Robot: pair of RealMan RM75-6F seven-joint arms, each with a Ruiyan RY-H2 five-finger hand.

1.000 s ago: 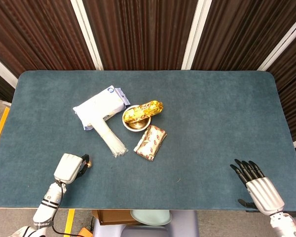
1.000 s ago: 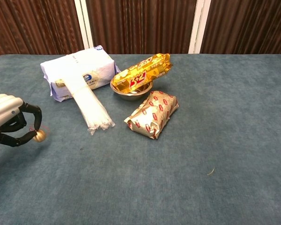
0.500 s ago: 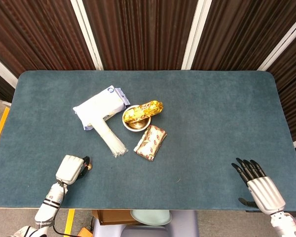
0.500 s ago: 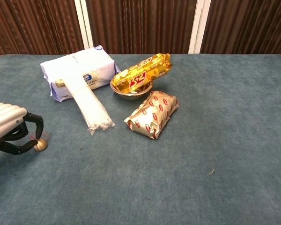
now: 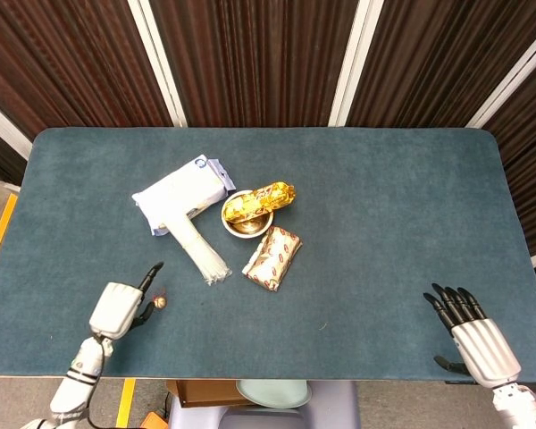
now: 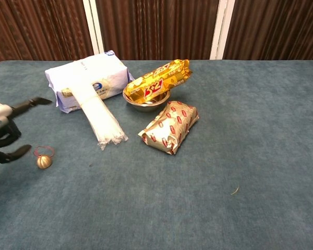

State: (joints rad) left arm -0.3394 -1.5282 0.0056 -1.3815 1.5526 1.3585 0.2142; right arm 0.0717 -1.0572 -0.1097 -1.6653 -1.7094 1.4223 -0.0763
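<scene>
At seven o'clock on the blue table, near the front edge: small gold bell with red loop, lying free. Just at its nine o'clock, left hand, fingers spread around nothing, apart from it. Likely a letting-go step; next, lifting clear without nudging. Toward one o'clock, long white packet. Far off at four o'clock, right hand, fingers outstretched, empty.
</scene>
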